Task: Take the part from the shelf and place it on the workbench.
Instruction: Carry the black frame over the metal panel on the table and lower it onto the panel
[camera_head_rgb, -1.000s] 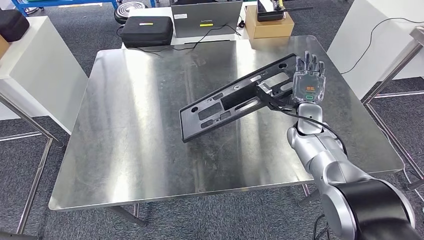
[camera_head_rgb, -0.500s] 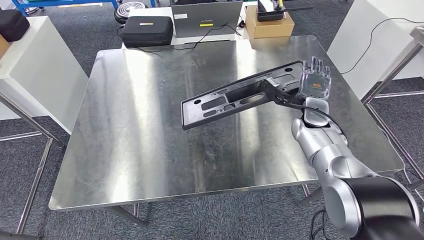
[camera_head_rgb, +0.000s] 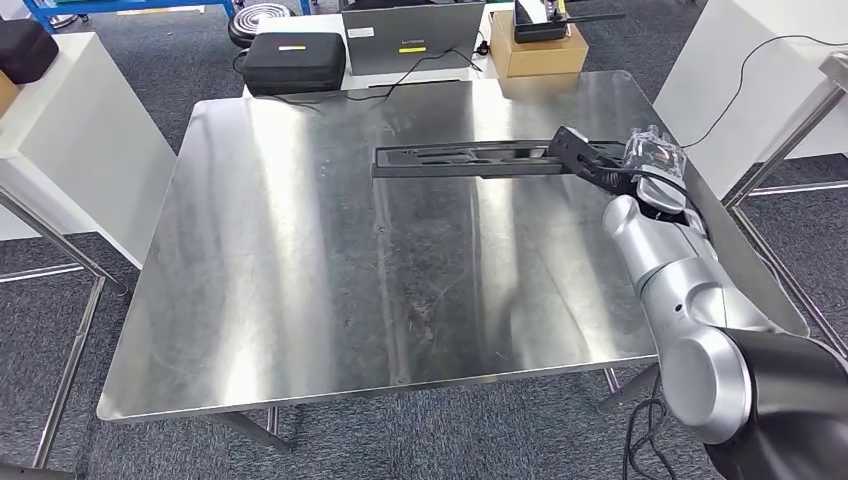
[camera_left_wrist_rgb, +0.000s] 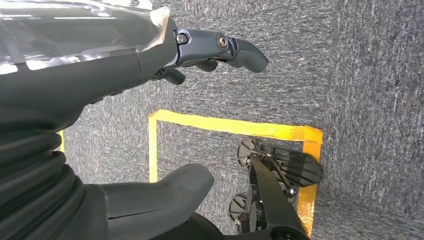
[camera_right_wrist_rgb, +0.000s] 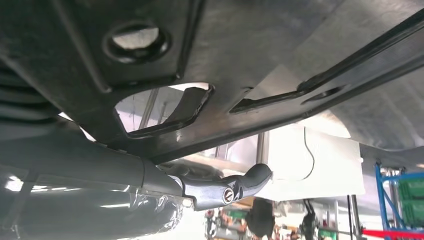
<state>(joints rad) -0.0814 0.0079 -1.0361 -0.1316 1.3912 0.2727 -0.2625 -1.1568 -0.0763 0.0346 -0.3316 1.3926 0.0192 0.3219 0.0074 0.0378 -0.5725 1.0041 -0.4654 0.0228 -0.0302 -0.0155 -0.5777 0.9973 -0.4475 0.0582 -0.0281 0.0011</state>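
The part (camera_head_rgb: 470, 158) is a long black plastic panel with slots and holes, seen edge-on and level above the far half of the steel workbench (camera_head_rgb: 300, 300). My right hand (camera_head_rgb: 652, 158) grips its right end near the bench's far right corner. In the right wrist view the panel's upper face is close to the camera, with a dark finger (camera_right_wrist_rgb: 235, 186) beside it. My left hand (camera_left_wrist_rgb: 150, 125) hangs over the grey carpet, its fingers (camera_left_wrist_rgb: 230, 50) and thumb apart with nothing between them.
Beyond the bench stand a grey laptop (camera_head_rgb: 412, 35), a black case (camera_head_rgb: 294, 60) and a cardboard box (camera_head_rgb: 535, 50). White tables flank the bench at left (camera_head_rgb: 70, 130) and right (camera_head_rgb: 740, 70). A cable (camera_head_rgb: 745, 70) trails across the right table.
My right hand has turned and moved farther away and to the right. The panel has swung from slanted and face-up to level and edge-on, over the bench's far half.
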